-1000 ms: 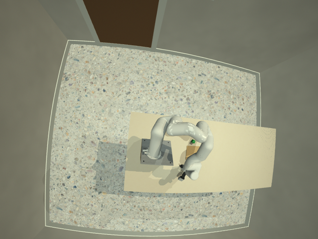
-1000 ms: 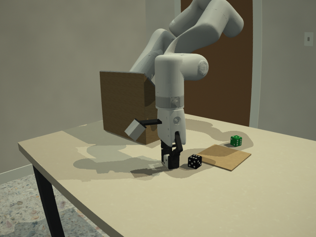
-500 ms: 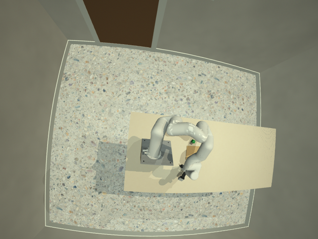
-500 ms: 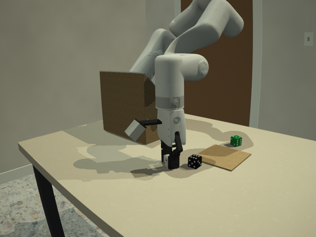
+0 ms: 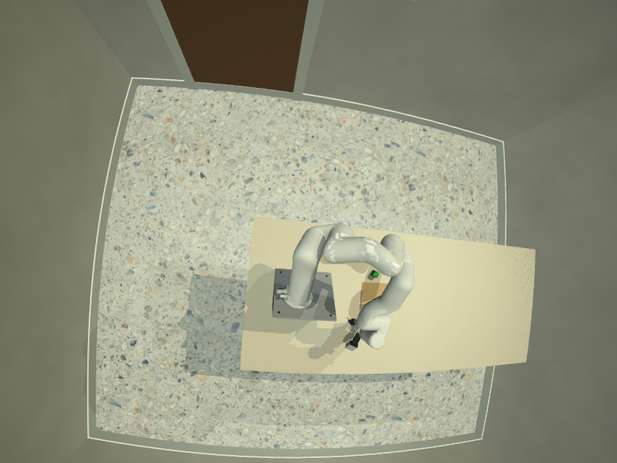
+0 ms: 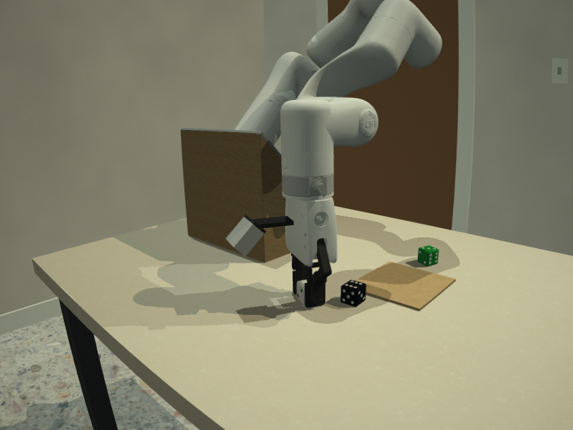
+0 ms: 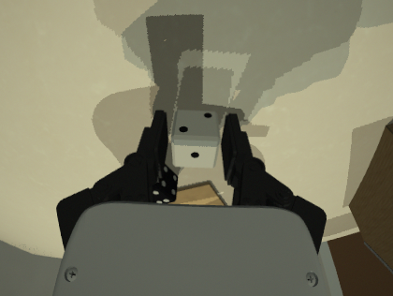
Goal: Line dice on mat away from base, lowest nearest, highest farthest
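White die sits on the table between the gripper fingers, one pip up, two pips on the side facing the wrist camera. Fingers half open, straddling the die with a small gap each side, not clamped; nothing held. Black die just right of the gripper, near the mat's near-left corner, off it. Green die at the mat's far side, also off it. Brown box behind the arm.

White die between finger pads, one pip up, seemingly on table. Black die just beside brown mat. Green die past mat's far edge.
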You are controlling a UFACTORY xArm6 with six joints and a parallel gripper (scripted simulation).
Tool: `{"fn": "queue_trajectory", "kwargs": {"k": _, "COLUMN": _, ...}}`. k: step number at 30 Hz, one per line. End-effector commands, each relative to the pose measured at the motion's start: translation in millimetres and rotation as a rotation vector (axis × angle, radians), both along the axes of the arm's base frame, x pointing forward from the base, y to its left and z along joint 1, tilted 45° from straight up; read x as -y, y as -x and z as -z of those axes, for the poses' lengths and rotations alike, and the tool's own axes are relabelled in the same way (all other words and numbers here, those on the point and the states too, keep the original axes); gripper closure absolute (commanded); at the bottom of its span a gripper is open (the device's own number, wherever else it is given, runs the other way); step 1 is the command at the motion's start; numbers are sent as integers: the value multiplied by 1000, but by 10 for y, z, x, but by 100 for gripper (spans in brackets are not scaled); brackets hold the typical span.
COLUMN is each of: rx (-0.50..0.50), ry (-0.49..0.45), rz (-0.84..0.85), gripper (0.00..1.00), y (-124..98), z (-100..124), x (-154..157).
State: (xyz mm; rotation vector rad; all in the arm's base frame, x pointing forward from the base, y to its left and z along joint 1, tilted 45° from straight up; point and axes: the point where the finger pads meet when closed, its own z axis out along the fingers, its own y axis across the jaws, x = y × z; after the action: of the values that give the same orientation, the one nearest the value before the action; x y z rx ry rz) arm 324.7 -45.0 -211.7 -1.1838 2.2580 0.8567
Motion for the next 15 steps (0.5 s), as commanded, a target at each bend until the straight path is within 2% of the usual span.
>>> {"fn": "queue_trajectory", "kwargs": {"k": 1, "rx": 2, "ry": 2, "rz": 1, "gripper": 53, "y": -11, "z": -4, "x": 13}}
{"fn": "queue_trajectory", "kwargs": {"k": 2, "rx": 2, "ry": 2, "rz": 1, "gripper": 53, "y": -11, "z": -4, "x": 13}}
{"fn": "queue_trajectory", "kwargs": {"k": 3, "rx": 2, "ry": 2, "rz": 1, "gripper": 73, "y": -11, "z": -4, "x": 13}}
{"fn": "queue_trajectory", "kwargs": {"k": 15, "rx": 2, "ry": 2, "rz": 1, "gripper": 73, "y": -11, "z": -4, "x": 13}}
